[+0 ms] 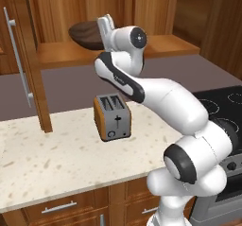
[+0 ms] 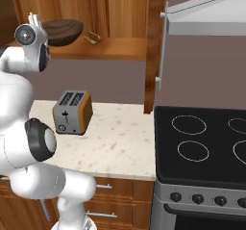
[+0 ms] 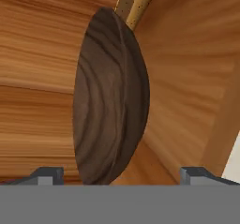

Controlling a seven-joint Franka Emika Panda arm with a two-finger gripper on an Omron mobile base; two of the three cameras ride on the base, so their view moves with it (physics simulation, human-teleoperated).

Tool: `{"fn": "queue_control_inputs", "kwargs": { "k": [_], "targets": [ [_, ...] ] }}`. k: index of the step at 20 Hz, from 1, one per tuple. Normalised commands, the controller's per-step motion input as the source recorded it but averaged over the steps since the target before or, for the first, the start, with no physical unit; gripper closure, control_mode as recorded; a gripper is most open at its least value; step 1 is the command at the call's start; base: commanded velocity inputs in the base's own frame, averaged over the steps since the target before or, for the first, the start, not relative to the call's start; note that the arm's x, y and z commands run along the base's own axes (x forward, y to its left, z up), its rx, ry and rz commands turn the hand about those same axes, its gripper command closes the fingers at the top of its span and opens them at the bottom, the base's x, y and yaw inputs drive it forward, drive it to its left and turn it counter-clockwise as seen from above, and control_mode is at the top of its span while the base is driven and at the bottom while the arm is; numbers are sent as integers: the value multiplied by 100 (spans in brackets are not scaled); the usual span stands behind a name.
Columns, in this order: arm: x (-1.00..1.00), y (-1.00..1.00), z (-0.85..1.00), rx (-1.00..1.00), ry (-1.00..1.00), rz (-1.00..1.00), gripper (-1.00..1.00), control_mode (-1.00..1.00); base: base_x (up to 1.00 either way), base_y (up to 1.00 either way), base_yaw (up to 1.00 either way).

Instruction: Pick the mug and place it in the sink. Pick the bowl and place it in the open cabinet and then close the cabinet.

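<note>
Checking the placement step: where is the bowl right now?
The bowl sits on the open cabinet's shelf, upper left in the right base view, just ahead of the gripper, whose fingers stand apart.

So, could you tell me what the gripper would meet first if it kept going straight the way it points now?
Most likely the bowl: it sits directly ahead of the open gripper, between its fingertips, on the cabinet shelf. How far ahead is hard to judge.
</note>
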Motion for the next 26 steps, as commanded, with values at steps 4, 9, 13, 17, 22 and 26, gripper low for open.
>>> {"fn": "queue_control_inputs", "kwargs": {
  "k": [4, 9, 13, 17, 22, 26],
  "targets": [
    [-88, -21, 25, 4, 0, -3, -100, -100, 0, 0, 0],
    [-100, -55, 17, 9, 2, -3, -100, -100, 0, 0, 0],
    [-100, -43, 17, 11, 0, 0, -100, -100, 0, 0, 0],
    [-100, -28, 0, 8, 4, 0, -100, -100, 0, 0, 0],
    [-100, -8, -7, 2, 3, 0, -100, -100, 0, 0, 0],
    [-100, 0, -1, 0, 0, 0, -100, -100, 0, 0, 0]
  ]
}}
